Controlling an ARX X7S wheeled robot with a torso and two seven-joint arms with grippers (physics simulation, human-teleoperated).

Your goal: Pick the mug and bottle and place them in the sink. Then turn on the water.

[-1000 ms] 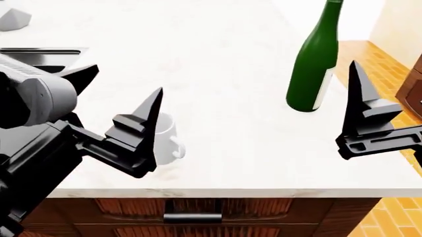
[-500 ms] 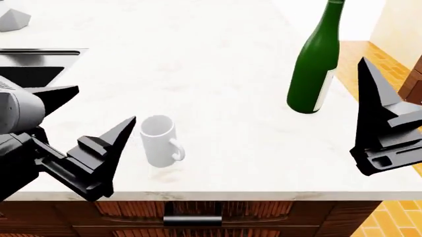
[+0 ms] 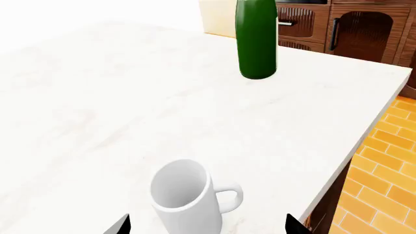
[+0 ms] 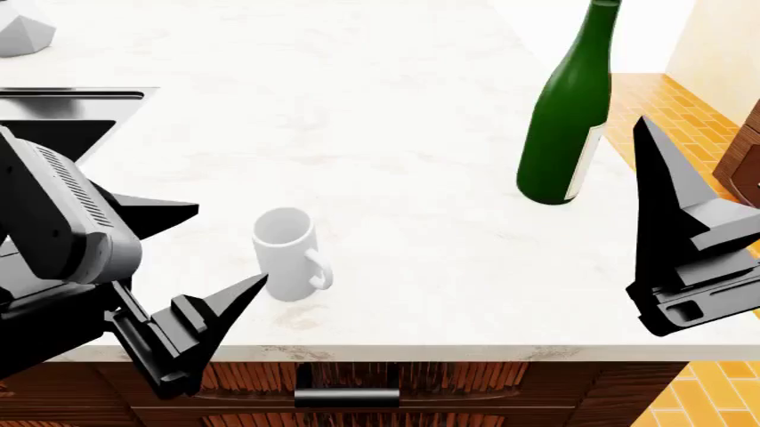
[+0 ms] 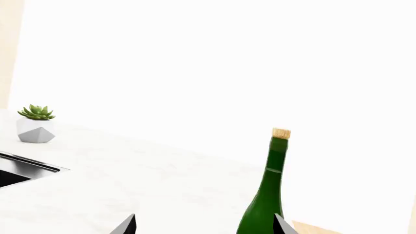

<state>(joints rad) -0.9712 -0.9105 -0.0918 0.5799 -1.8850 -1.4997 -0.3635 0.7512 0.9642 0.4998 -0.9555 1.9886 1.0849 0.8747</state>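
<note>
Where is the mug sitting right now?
In the head view the mug stands upright on the white counter near its front edge, just ahead of the open left gripper, handle toward the bottle.

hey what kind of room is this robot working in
Most likely a kitchen: a white marble-look counter with a black sink set into it, wooden cabinets across an orange tiled floor, and a mug and wine bottle standing out.

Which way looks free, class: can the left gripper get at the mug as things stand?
Probably yes. The left gripper is open beside the mug, which stands upright on the bare countertop. The bottle stands well off, so nothing blocks the way.
</note>
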